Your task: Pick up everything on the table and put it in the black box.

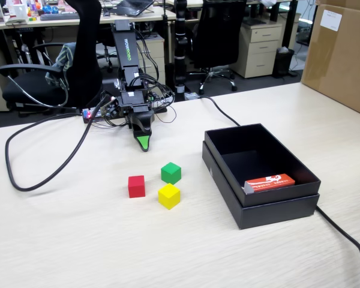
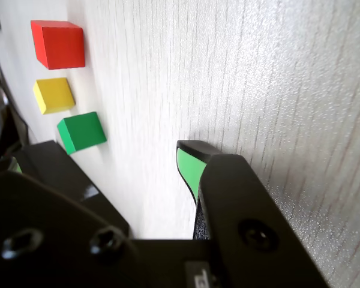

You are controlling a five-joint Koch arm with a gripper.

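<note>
Pointing down at the table [image 1: 78,240], the fingers [image 1: 143,143] hang just above the bare wood with nothing between them; in the wrist view a clear gap of tabletop shows between the green-padded finger [image 2: 189,168] and the black one at the lower left, so they stand moderately apart. In the fixed view only the green tip shows, low and close to the surface, in front of the arm's black base and its tangle of wires.

In the fixed view the three cubes sit a little nearer the camera than the fingers, in a tight cluster, near one another but apart. The green cube [image 1: 171,173] lies closest to the fingers, the red cube [image 1: 136,186] is to its left and the yellow cube [image 1: 168,195] is nearest the camera. All are plain, sharp-edged and alike in size.

To the right in the fixed view stands the black box [image 1: 225,171], shallow, matte, with a stepped double rim, well apart from the cubes. A flat orange-red packet [image 1: 270,183] with white print leans inside it against the near wall.

The table is light beige with a fine wood grain. A thick black cable [image 1: 30,180] loops across its left side, and another runs past the box on the right. A brown cardboard carton [image 1: 342,57] stands at the far right corner. Behind are black office chairs [image 1: 219,36], drawer cabinets and cluttered desks.
</note>
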